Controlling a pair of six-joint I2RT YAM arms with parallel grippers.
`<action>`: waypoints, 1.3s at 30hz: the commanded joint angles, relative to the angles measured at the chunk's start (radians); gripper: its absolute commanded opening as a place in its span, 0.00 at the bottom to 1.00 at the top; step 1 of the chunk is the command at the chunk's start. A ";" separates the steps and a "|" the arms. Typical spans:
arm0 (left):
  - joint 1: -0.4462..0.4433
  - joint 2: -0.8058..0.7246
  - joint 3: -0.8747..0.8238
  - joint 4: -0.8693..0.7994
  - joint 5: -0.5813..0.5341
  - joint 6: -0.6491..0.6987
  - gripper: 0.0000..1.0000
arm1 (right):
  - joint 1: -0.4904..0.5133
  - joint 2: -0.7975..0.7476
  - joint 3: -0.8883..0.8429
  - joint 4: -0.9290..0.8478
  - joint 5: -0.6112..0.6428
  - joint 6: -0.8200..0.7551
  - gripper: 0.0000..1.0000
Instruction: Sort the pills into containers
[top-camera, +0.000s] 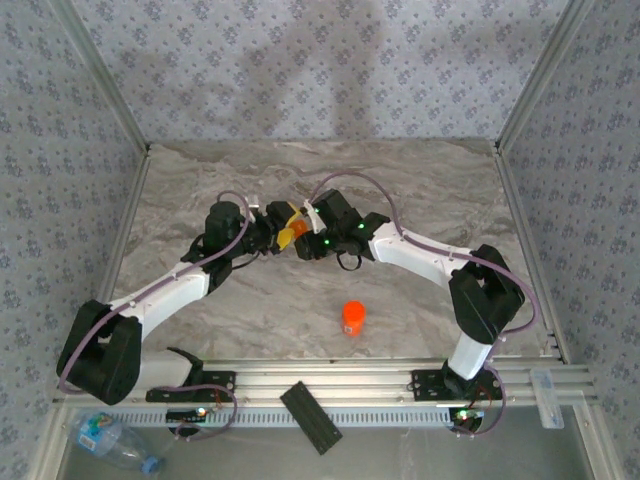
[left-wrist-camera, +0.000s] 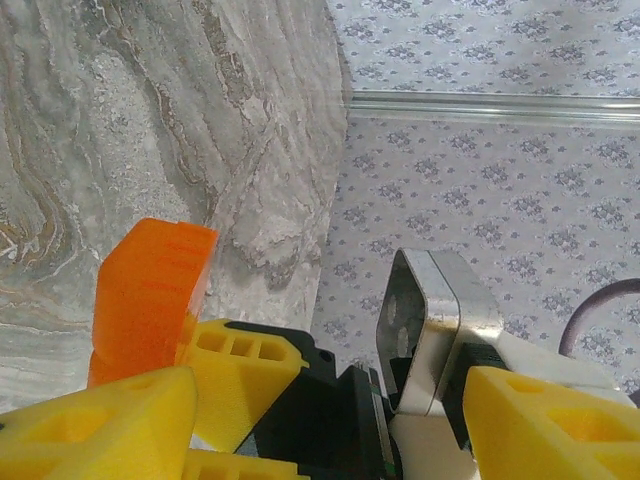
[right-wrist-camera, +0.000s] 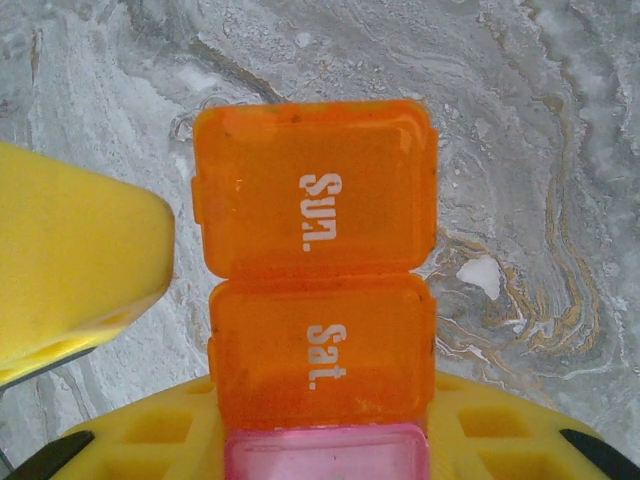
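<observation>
Top external view: beyond the orange pill bottle (top-camera: 352, 318) and a little to its left, the left hand (top-camera: 270, 236) reaches in with its jaws standing wide apart and nothing clamped between them. In the right wrist view one of its yellow fingers (right-wrist-camera: 70, 270) sits just beside the pill organiser (right-wrist-camera: 318, 300), parted from it by a sliver of bench (right-wrist-camera: 560, 150). I judge it waits there to work a lid or steady the strip.

Next comes the organiser itself, seemingly held off the bench. It has an orange end cell (right-wrist-camera: 315, 190) marked Sun., one marked Sat., then a pink cell (right-wrist-camera: 325, 452).

Right of it, yet left of the bottle, the right hand (top-camera: 303, 240) is closed tight on the organiser near its pink end, presenting the orange cells to its partner.

The bottle stands upright on the bench, nearer the arm bases and well apart from both hands, likely so that neither arm knocks it.
</observation>
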 joint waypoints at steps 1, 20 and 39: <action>-0.010 0.005 0.057 0.029 -0.003 -0.008 0.71 | 0.007 0.002 -0.012 0.014 -0.015 0.020 0.40; -0.008 -0.025 0.033 -0.054 -0.061 0.032 0.71 | -0.004 -0.016 -0.031 0.018 -0.013 0.021 0.40; -0.009 0.009 0.020 -0.045 -0.076 0.033 0.72 | 0.006 -0.031 -0.019 0.018 -0.020 0.026 0.40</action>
